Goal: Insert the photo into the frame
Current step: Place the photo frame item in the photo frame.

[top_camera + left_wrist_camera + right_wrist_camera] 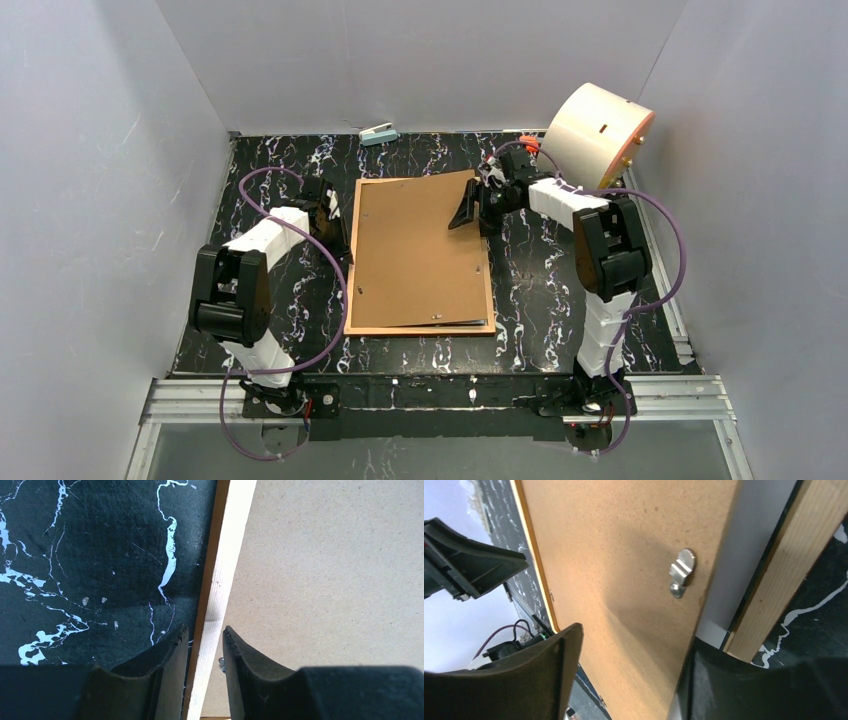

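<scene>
The orange-brown frame [420, 329] lies face down mid-table, with a plain brown backing board [415, 250] lying askew on it. My left gripper [335, 225] straddles the frame's left rail [225, 570], its fingers [170, 665] part open on either side. My right gripper [478, 205] is open at the board's far right corner. One finger [549, 665] is above the board [624, 555] and the other is under its raised edge. A white strip [744, 555] between the board and the frame rail [784, 570] looks like the photo's reverse. The photo's printed face is hidden.
A cream round drum [598, 135] stands at the back right, close behind my right arm. A small pale blue object [379, 134] lies at the back edge. A metal turn tab [681, 572] is fixed on the board. Grey walls enclose the black marbled table [540, 290].
</scene>
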`<state>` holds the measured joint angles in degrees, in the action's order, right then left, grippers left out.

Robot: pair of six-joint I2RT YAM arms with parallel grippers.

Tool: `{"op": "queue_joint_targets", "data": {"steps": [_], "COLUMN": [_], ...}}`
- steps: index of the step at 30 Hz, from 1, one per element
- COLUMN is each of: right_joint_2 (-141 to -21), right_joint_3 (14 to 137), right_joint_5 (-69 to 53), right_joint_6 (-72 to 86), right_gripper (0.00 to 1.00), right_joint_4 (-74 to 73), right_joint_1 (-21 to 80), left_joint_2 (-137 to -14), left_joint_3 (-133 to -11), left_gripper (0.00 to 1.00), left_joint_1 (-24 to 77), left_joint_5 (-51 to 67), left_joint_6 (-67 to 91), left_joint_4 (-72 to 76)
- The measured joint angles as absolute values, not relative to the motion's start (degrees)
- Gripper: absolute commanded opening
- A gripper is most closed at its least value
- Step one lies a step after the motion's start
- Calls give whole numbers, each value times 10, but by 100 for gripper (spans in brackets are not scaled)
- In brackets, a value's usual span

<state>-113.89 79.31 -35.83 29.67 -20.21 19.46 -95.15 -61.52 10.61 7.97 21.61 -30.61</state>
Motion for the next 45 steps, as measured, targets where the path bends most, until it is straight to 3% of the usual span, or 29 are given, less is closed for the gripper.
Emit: {"op": "queue_joint_targets", "data": {"steps": [4,14,32,45], "right_joint_2": [-1143,-1143,-1162,-1178], "right_joint_3": [802,850,888,931], "right_joint_5": [-334,-250,-158,-116], "right_joint_6": [288,271,252,221], "right_gripper": [89,96,85,86], "right_joint_4": [-227,-298,-369,-424], "right_joint_1": [203,227,246,256], "left_joint_2": [-952,-952,-950,-950], "left_joint_3": [-615,-614,-604,-604], "left_gripper": [31,33,33,35], "left_joint_1": [106,106,106,106], "left_joint_5": [80,80,80,80], "left_joint_6": [216,215,212,212], "left_joint_4": [-305,-300,-296,-292]}}
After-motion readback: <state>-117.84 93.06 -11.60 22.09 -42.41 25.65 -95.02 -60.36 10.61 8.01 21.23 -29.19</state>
